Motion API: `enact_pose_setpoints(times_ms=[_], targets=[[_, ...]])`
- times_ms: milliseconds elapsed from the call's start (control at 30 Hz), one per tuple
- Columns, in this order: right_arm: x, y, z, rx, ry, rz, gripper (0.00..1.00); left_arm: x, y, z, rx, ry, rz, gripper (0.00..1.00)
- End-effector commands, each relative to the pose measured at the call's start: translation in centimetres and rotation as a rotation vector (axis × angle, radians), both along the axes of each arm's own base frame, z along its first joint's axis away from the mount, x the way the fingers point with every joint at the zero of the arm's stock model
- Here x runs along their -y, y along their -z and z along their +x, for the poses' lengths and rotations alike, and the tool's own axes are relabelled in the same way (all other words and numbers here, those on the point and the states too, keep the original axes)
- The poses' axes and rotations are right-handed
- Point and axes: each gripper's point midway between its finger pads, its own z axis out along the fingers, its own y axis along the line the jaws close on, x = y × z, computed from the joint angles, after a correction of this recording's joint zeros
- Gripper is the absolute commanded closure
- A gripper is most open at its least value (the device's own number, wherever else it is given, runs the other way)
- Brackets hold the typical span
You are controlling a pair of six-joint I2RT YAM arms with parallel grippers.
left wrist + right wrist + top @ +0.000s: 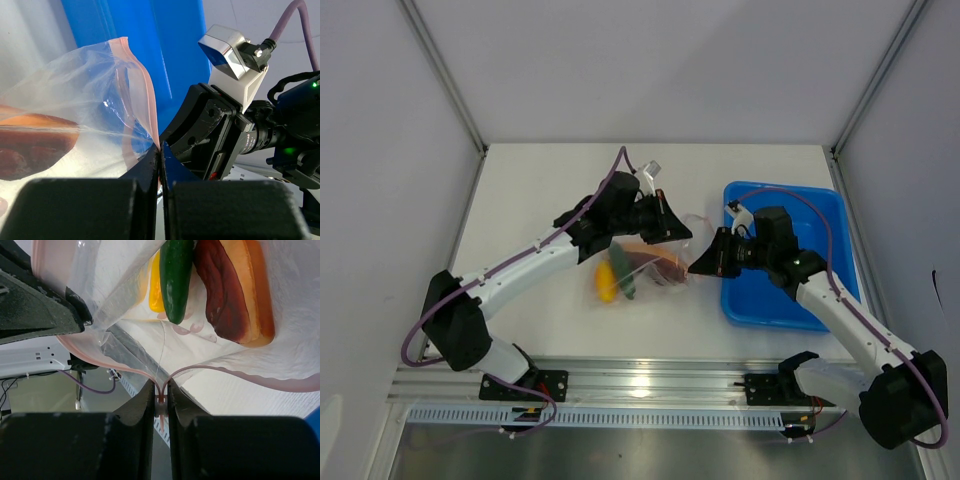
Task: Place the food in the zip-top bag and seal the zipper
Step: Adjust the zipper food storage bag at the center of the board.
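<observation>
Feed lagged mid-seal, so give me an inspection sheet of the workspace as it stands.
Surface: white table, no spills seen.
Job's things: zip-top bag holds green chili pepper, yellow-orange piece and red-brown piece; zipper parted between the hands, not yet sealed.
Clutter: blue tray right of the bag, under the right arm.
Hands: left hand shut on zipper; right hand shut on zipper.
Cables: purple cable along each arm, none on the bag.
Surroundings: white walls, metal rail at near edge.
</observation>
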Motion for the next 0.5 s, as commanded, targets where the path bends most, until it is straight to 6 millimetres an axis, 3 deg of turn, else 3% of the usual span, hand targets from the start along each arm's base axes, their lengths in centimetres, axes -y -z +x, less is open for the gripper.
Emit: enact_pose_setpoints(times_ms=[0,100,167,233,267,300,367,400,467], targets=[[-0.2,-0.3,0.4,0.022,0.001,0.008,0.88,-0.1,-2.5,-0.3,0.063,0.018,-0.058,0.99],[-0.4,-0.5,0.5,0.038,0.001,-0.013,1.00,-0.2,-2.7,-0.2,0.064,0.019,-0.062,0.99],[-0.6,-1.2,0.4,0.051,-0.019,-0.041,1.00,-0.7,-2.7,0.1,0.071,0.006,-0.054,0.98],[-0.5,-2.1,0.9,0.103,-0.029,-0.091,1.00,-1.7,-2.6,0.6,0.079,-0.022,-0.029,0.85],[-0.6,-3.8,1.1,0.124,-0.037,-0.105,1.00,-2.3,-2.5,1.1,0.090,-0.053,-0.013,0.75],[-1.0,-4.1,1.4,0.131,-0.056,-0.122,1.00,-3.2,-3.1,0.9,0.109,-0.076,-0.012,0.58],[-0.9,-5.0,1.4,0.154,-0.100,-0.167,1.00,-4.9,-3.6,1.8,0.168,-0.132,0.017,0.49],[-1.4,-7.5,2.0,0.210,-0.115,-0.159,1.00,-5.9,-5.0,1.6,0.209,-0.152,0.012,0.41],[-1.8,-7.4,2.4,0.202,-0.174,-0.208,1.00,-7.6,-5.9,1.5,0.273,-0.182,0.063,0.36]])
